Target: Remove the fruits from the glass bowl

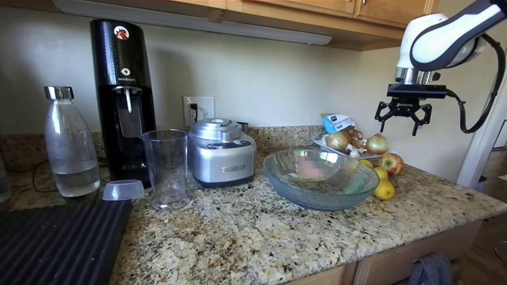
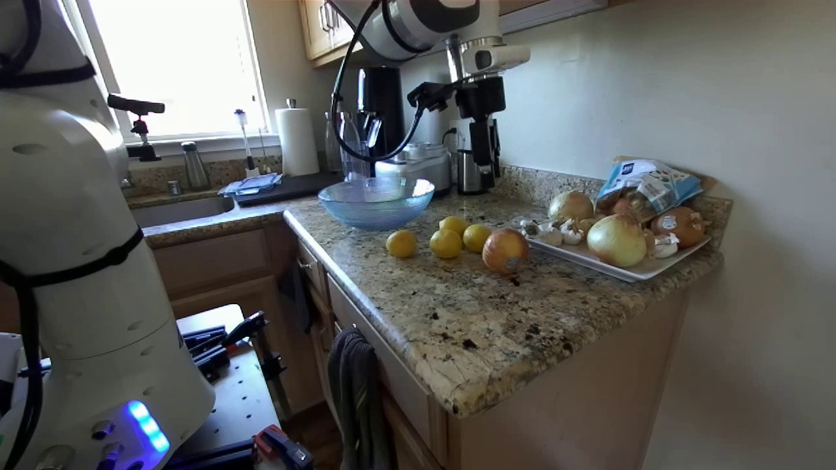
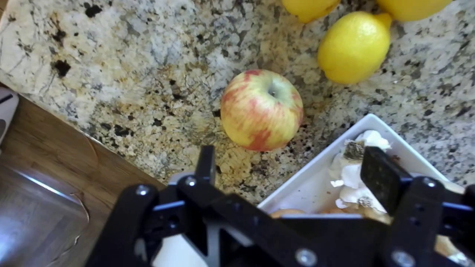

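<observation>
My gripper (image 1: pixel 398 128) hangs high over the end of the granite counter (image 2: pixel 418 313), spread wide, a big gap between the fingers (image 3: pixel 384 178), holding nothing, touching nothing! Below me sits the apple (image 3: pixel 262 110), on the bare stone, just beside the white tray (image 3: pixel 319 163) with its garlic (image 3: pixel 352 176); in the wrist view it lies beyond my reach-line, not between my fingers. Now the lemons (image 2: pixel 445 243): four of them on the counter, three bunched near the apple, one apart toward the front edge. And the glass bowl (image 1: pixel 313 200)? Upright, near the lemons, and I make out no fruit inside it in both exterior views. So here's my call: the taking-out looks finished, and this is the final step, clearing off. The next move, as I judge it, wants no fresh grasp: rise, draw back, keep well above the apple so nothing round gets nudged rolling. Reflections muddle the glass a bit, so one more look inside would be wise!
</observation>
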`<state>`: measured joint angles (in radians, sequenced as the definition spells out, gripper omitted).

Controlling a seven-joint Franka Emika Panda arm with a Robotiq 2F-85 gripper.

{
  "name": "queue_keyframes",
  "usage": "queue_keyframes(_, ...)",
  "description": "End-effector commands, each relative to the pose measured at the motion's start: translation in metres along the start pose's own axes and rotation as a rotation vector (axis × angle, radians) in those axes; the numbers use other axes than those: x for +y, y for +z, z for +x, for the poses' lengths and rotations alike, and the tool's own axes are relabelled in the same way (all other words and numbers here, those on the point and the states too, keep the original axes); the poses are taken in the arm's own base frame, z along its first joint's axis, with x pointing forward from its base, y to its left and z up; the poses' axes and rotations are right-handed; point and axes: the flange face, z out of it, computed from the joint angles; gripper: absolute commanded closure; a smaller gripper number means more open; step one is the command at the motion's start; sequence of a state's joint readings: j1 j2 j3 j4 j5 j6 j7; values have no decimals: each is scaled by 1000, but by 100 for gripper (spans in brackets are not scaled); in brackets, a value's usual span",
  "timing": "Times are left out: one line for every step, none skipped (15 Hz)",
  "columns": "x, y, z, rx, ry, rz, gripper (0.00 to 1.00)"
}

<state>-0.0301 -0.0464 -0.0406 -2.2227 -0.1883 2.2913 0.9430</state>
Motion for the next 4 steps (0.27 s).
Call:
queue_keyframes(4, -26, -21, 32, -89, 14, 0)
queue_keyframes(-7, -14, -9, 20, -49, 16, 0)
queue_keyframes(-9, -19, -12, 25, -61, 22, 0)
queue_keyframes(-9, -21, -14, 28, -67, 26, 0)
